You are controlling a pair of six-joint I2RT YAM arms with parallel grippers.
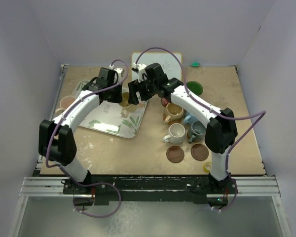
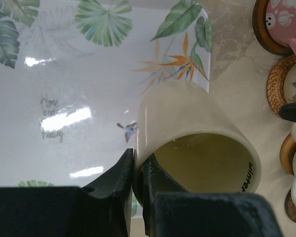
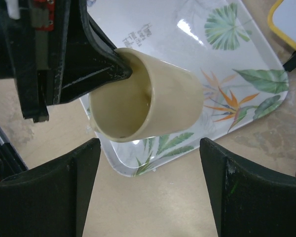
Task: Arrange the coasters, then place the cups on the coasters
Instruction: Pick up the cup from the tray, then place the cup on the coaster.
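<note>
**Pale yellow mug held above the leaf-patterned tray**

1. Left gripper. My left gripper (image 2: pixel 138 165) is clamped on the rim of the pale yellow mug (image 2: pixel 187 118). One finger is outside the wall and the other is inside the mouth.

2. Appearance. The mug is a plain, glossy, straight-sided cylinder. It is cream-yellow outside and a slightly greener yellow inside. I cannot make out a handle in either wrist view.

3. Writing. Black lettering just inside the rim reads "winter", and the rest of it is cut off by the rim. On the leaf-patterned tray (image 2: pixel 64 74) there is thin grey script. "Home" and "feeling" are legible, and the line between them is washed out by glare.

4. Orientation. The mug is tipped well off upright. In the right wrist view its long axis runs from the open mouth at lower left to the base at upper right, so the mouth faces that camera.

5. Location. The mug hangs above the tray's right part, between my two grippers, and I cannot tell whether it touches the tray.

6. Right gripper. My right gripper (image 3: pixel 147 163) has its fingers spread wide. One finger stands on each side of the mug in the wrist view and neither touches it.
</note>
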